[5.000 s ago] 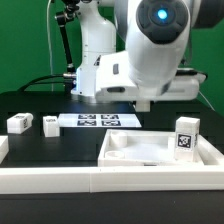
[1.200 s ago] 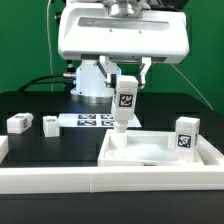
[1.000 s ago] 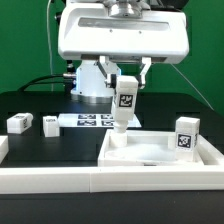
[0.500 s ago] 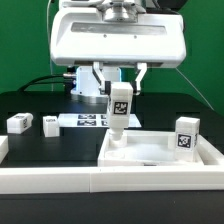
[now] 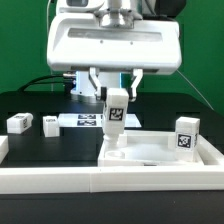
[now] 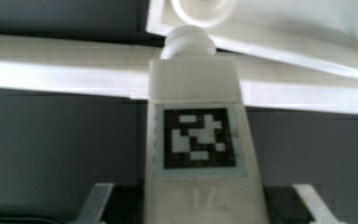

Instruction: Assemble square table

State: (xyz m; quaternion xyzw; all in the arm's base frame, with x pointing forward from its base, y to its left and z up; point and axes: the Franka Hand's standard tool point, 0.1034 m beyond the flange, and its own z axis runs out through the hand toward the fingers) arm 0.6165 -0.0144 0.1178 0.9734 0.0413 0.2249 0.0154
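Observation:
My gripper (image 5: 116,94) is shut on a white table leg (image 5: 115,116) and holds it upright by its upper end, tag facing the camera. The leg's narrow lower tip hangs at the back corner of the square table top (image 5: 165,158) on the exterior view's left. In the wrist view the leg (image 6: 199,120) runs down between my fingers (image 6: 101,200), and its tip points at a round hole (image 6: 204,10) in the top's corner. Whether the tip touches the hole I cannot tell. A second leg (image 5: 185,135) stands at the top's right corner.
Two loose legs (image 5: 18,123) (image 5: 50,124) lie on the black surface at the exterior view's left. The marker board (image 5: 88,120) lies behind them, partly hidden by the held leg. A long white rail (image 5: 50,172) edges the front.
The gripper has moved up and slightly to the exterior view's left with the leg, bringing its tip to the top's corner. Nothing else has moved.

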